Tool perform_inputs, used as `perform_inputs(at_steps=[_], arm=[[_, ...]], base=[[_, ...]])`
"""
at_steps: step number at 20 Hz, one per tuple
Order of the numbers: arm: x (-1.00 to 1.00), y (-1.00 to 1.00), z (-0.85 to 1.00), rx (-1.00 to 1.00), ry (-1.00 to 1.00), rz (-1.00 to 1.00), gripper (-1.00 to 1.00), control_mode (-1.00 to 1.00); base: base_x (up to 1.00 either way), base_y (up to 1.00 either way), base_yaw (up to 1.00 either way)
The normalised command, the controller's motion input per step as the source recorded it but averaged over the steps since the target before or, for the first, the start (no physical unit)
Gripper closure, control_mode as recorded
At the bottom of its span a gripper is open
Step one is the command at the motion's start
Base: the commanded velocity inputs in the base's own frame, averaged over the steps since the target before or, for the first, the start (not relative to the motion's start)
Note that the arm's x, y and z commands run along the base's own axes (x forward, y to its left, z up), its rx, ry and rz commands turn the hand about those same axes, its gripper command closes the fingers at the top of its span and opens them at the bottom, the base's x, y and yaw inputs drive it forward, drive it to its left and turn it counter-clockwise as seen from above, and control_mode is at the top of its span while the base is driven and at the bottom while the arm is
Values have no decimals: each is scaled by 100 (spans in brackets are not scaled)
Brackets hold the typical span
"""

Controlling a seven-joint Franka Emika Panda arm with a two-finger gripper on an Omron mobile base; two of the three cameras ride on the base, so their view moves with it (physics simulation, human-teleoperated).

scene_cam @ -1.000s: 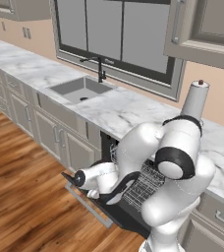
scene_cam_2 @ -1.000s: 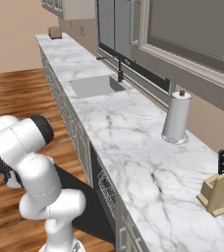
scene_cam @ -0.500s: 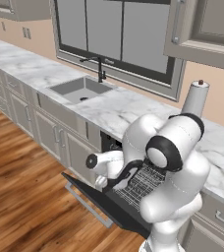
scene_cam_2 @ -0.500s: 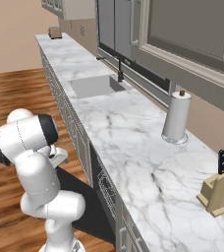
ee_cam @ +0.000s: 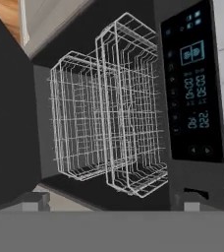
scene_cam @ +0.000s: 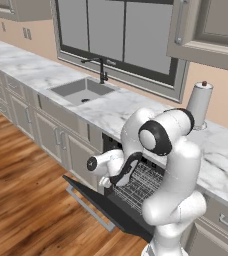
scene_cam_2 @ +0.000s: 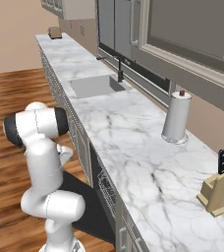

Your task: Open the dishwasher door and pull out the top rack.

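Left base view: the dishwasher door (scene_cam: 103,205) hangs partly down under the bench (scene_cam: 111,111), with wire showing in the cavity.
I see my end effector (ee_cam: 111,199) spread and empty, facing the top rack (ee_cam: 133,103) and a second rack (ee_cam: 79,118) beside it; the control panel (ee_cam: 192,83) sits alongside.

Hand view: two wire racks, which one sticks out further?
The top rack, nearer the lit control panel, juts further out than the other rack beside the dishwasher door.
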Motion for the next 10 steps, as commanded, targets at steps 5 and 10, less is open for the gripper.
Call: perform_inputs(at_steps=[5,10], arm=[[35,0,-23,-20,0,-1,-100,-100],[49,0,-18,-10,2,-3,-100,-100]], base=[[0,0,0],[0,0,0]])
